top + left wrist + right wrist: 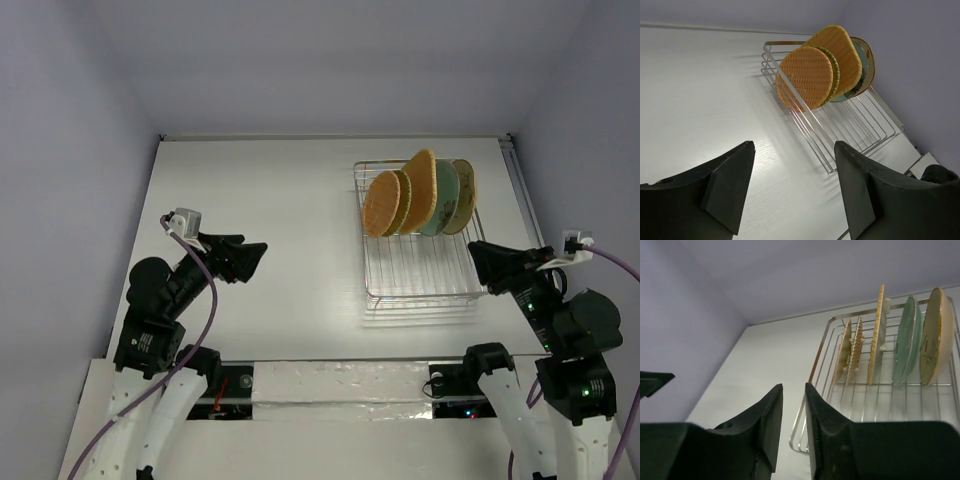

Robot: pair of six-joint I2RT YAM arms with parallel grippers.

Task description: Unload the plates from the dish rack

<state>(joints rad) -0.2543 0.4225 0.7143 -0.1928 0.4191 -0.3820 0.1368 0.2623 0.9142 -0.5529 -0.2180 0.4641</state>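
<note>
From above, on the white table, the plates stand on edge at the far end of the dish rack. Left wrist: our left gripper gapes wide, empty. Right wrist: our right gripper is barely parted, empty. The plates look stiff and maybe breakable, so we'd pinch an upper rim.

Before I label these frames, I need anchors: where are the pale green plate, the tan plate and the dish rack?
pale green plate (905, 341): right wrist view, middle of its face.
tan plate (935, 335): right wrist view, middle of its face.
dish rack (420, 268): top external view, bare wire floor.
</note>
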